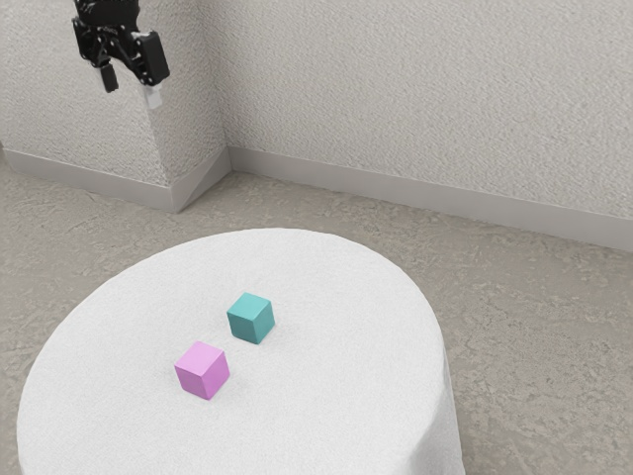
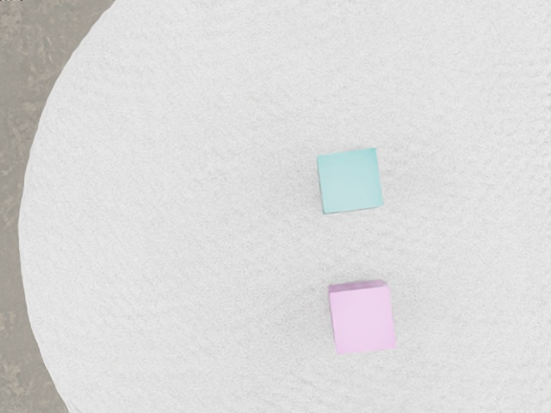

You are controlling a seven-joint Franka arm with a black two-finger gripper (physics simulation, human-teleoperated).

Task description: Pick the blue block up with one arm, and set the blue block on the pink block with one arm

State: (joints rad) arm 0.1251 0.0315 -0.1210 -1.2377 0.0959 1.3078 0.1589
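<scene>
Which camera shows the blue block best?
The exterior view: the blue block shows three faces there, so it reads as a cube, apart from the pink block. The wrist view looks down on it, showing its top as a flat square.

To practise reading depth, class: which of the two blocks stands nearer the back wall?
The blue block: in the exterior view it sits behind the pink block, apart from it; the pink one lies nearer the camera.

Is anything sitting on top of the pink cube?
No, the pink block has a bare top. The blue block sits apart on the white table. The pink block's underside is hidden.
</scene>
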